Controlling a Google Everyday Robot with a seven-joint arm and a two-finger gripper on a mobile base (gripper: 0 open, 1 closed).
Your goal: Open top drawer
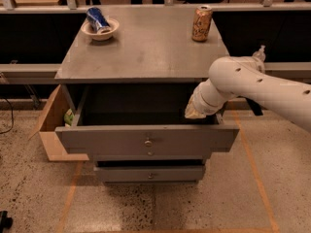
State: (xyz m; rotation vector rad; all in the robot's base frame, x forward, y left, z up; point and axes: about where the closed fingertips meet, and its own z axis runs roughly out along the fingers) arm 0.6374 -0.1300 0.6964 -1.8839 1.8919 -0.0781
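Note:
The top drawer (146, 139) of the grey cabinet stands pulled well out, its dark box open to view. Its wide grey front carries a small round metal knob (148, 142) at centre. My gripper (193, 112) is at the end of the white arm (243, 81), down inside the drawer's right front part, just behind its front panel. The arm's wrist hides most of it. Two shorter grey drawers (148, 173) sit below, the lowest slightly out.
On the cabinet top (146, 47) are a bowl holding a blue can (99, 27) at the back left and an orange can (201, 23) at the back right. An open cardboard box (51, 130) stands against the cabinet's left side. A dark railing runs behind.

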